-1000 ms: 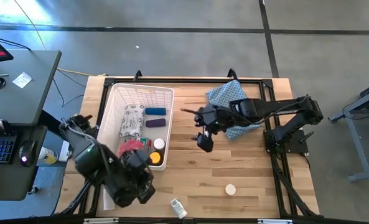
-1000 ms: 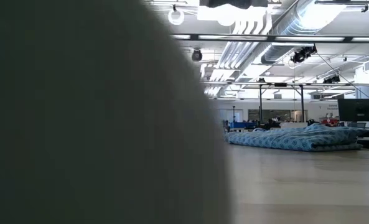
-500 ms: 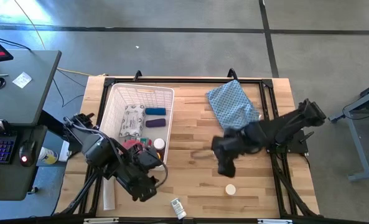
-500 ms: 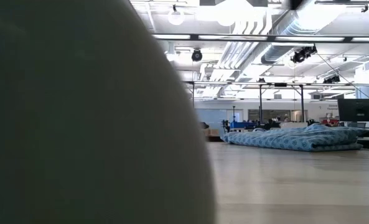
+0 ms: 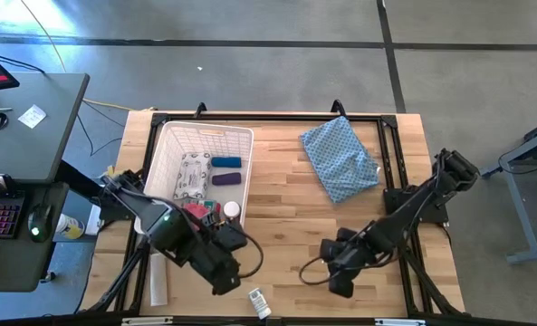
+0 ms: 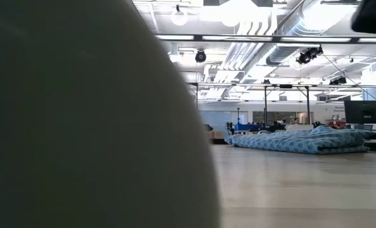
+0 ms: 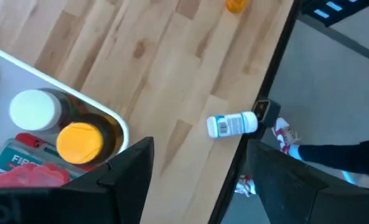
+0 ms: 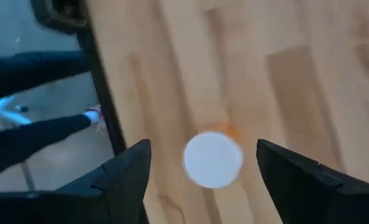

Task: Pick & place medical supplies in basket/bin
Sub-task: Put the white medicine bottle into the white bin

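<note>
With our right gripper (image 8: 200, 171) open and empty above the white-capped jar (image 8: 213, 159), we risk nudging it away if one finger lands on it.

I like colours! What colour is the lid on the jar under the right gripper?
White lid, clearest in the right wrist view.

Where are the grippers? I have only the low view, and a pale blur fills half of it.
Observer: The right gripper hangs open over a white-capped jar on the bare wood.
Operator: And the left?
Observer: The left gripper is open and empty, just past the bin's corner.
Operator: Any other supplies outside the bin?
Observer: A white bottle lies on its side at the table's edge.
</note>
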